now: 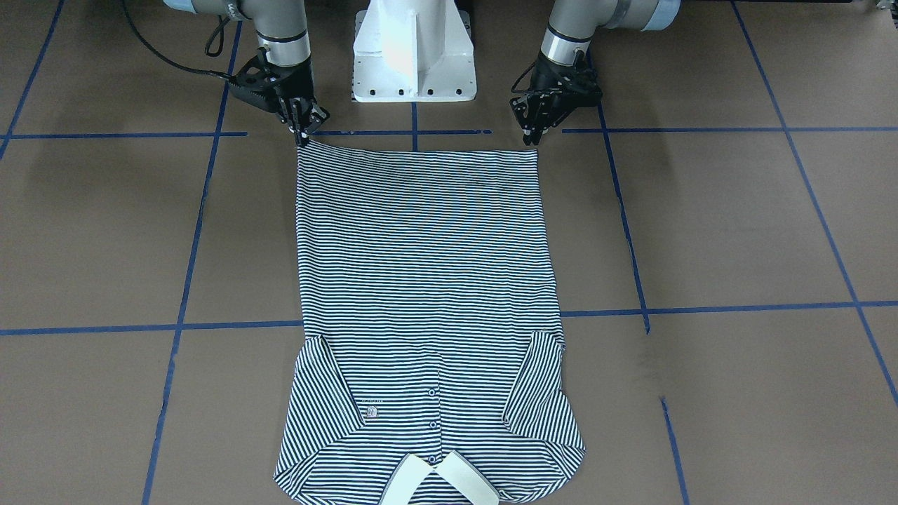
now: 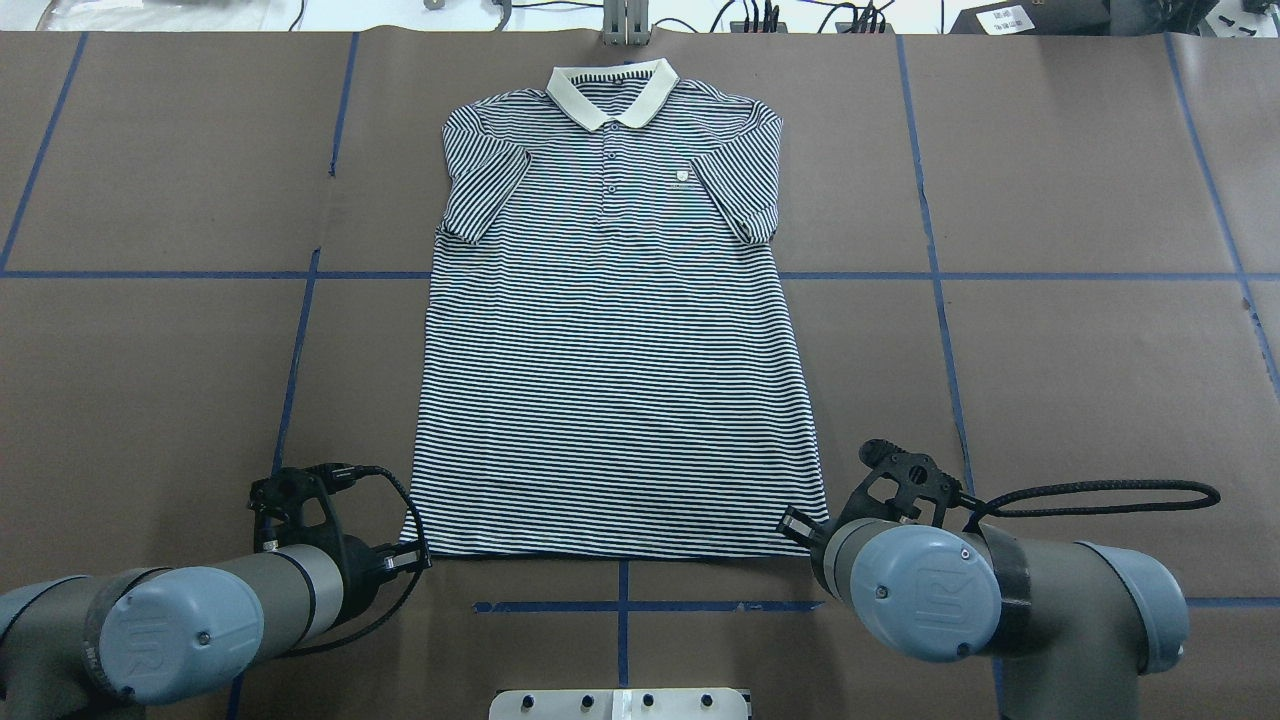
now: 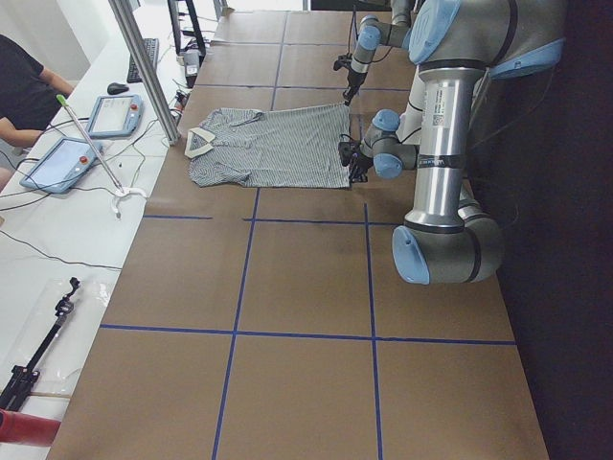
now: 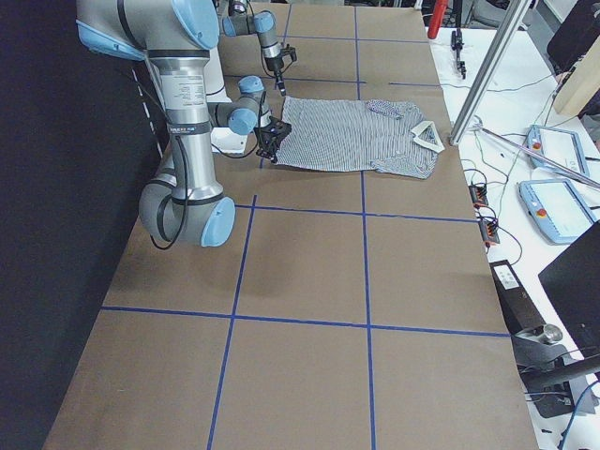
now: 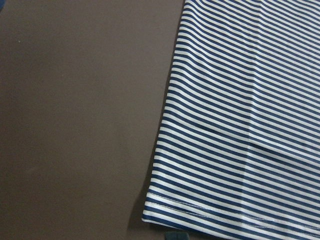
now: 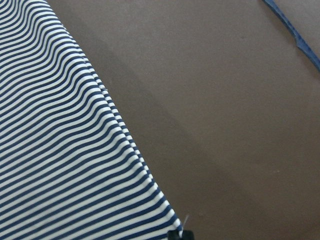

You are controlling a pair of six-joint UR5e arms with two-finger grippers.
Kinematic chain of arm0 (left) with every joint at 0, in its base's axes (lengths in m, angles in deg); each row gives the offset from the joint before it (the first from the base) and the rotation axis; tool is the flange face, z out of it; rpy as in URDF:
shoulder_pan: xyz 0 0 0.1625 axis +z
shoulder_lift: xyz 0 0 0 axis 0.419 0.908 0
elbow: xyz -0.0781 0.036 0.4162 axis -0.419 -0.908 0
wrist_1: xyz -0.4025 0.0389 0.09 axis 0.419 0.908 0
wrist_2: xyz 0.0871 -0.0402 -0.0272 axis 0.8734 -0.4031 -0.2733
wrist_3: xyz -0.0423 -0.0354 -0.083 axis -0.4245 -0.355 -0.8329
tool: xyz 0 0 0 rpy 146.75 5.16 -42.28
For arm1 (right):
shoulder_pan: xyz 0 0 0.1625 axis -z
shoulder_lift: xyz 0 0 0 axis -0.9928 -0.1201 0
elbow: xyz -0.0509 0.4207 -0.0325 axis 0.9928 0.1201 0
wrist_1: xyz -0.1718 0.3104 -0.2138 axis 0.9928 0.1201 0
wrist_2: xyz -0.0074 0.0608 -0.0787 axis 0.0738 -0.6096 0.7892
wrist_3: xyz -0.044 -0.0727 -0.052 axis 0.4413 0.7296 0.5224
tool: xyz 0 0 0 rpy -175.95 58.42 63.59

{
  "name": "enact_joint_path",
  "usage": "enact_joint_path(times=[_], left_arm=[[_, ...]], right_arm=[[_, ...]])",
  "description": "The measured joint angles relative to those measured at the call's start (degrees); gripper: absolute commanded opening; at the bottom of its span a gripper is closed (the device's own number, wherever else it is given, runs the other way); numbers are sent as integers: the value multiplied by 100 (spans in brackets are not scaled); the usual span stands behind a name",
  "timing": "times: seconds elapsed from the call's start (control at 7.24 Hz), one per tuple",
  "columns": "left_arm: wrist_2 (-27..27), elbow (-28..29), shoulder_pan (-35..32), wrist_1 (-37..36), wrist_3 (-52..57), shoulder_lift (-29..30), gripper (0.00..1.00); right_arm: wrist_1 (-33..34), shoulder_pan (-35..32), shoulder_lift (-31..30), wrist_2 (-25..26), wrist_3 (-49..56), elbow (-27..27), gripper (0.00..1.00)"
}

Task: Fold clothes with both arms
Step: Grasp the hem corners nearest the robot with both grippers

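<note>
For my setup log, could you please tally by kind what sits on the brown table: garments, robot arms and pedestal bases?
Polo shirt: 1
Robot arms: 2 (left arm, right arm)
White pedestal base: 1
Total: 4

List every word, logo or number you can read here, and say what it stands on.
"UR": logo on the right arm's blue joint cap.
"UR": same logo, fainter, on the left arm's joint cap.
Chest patch on the polo shirt: too small to read.
</note>
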Motion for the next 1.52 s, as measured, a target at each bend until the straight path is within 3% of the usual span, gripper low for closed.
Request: enact_joint_path(times=[1.24, 1.52], left_arm=[[1, 186, -69, -10, 23, 60, 38], [1, 212, -71, -10, 29, 60, 32]], right_arm=[[0, 3, -4, 0, 0, -3, 0], [0, 2, -1, -6, 6, 2, 0]])
